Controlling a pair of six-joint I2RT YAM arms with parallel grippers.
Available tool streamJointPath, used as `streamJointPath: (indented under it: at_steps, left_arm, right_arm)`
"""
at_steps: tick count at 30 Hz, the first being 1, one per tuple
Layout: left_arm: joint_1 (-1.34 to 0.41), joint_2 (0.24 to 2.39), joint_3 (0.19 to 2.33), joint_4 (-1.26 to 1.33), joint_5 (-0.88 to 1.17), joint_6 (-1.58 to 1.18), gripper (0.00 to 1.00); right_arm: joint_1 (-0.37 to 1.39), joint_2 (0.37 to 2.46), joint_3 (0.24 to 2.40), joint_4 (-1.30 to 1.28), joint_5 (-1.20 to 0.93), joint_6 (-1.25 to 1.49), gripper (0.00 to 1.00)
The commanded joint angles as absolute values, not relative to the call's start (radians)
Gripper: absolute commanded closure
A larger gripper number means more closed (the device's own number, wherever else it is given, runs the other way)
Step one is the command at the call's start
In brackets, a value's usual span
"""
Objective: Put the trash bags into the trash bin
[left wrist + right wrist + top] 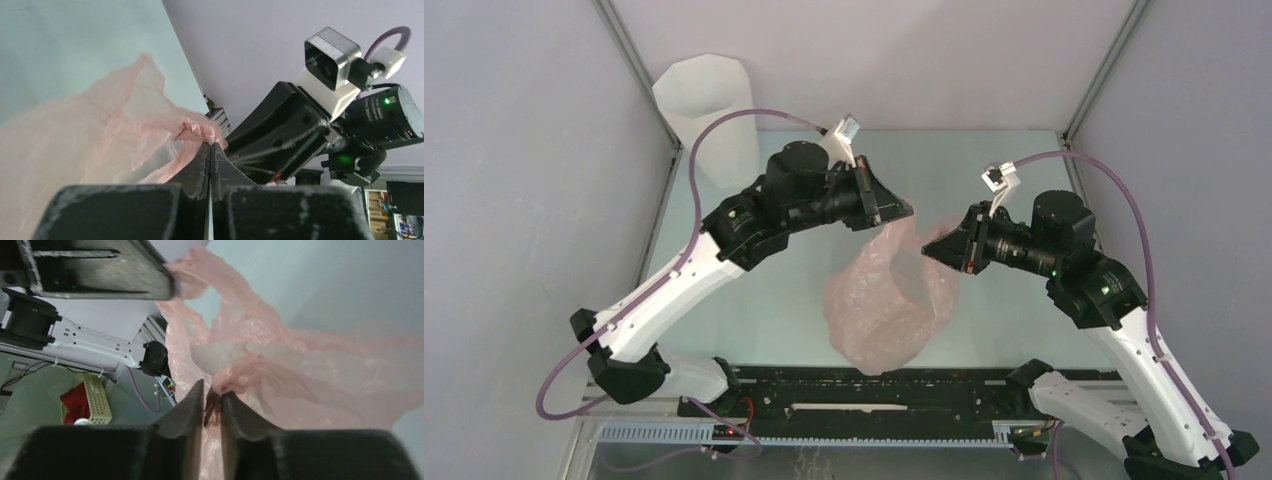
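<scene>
Where it is slung between the two claws, the thin, crinkly, translucent pale-pink plastic bag sags wide and puffed, wrinkled all over. Left gripper: fingers pressed together on a bunched bit of its rim. Right gripper: fingers a slit apart, fold of film in the gap; whether it pinches, cannot tell. White faceted plastic bin stands far-left, well apart.

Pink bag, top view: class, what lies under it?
Beneath the pink bag only the pale table shows, dimly through the plastic; its lower end reaches the black rail. Anything small behind its crumpled folds is hidden.
</scene>
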State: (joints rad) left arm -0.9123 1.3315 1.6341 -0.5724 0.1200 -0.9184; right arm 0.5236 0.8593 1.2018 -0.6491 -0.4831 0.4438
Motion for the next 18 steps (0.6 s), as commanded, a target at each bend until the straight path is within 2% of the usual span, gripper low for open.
streamJointPath:
  at_steps: [1, 4, 5, 10, 15, 18]
  left_arm:
    - [-0.936, 1.385, 1.725, -0.54, 0.173, -0.936, 1.0]
    - [-0.939, 1.416, 1.75, -0.54, 0.192, -0.937, 1.0]
    - [-0.939, 1.425, 1.758, -0.54, 0.197, -0.938, 1.0]
    - [-0.943, 1.458, 1.77, -0.541, 0.219, -0.947, 1.0]
    - [-0.949, 1.476, 1.778, -0.54, 0.228, -0.951, 1.0]
    - [-0.953, 1.492, 1.79, -0.54, 0.236, -0.954, 1.0]
  right_arm:
    - [0.576, 0.834, 1.229, -0.58, -0.418, 0.465, 0.67]
    - [0.593, 0.816, 1.218, -0.567, -0.357, 0.475, 0.44]
    - [0.594, 0.814, 1.21, -0.563, -0.357, 0.476, 0.39]
    - [0.613, 0.819, 1.188, -0.554, -0.312, 0.503, 0.34]
    - [0.651, 0.822, 1.187, -0.589, -0.123, 0.554, 0.29]
    - [0.67, 0.838, 1.188, -0.565, -0.091, 0.575, 0.29]
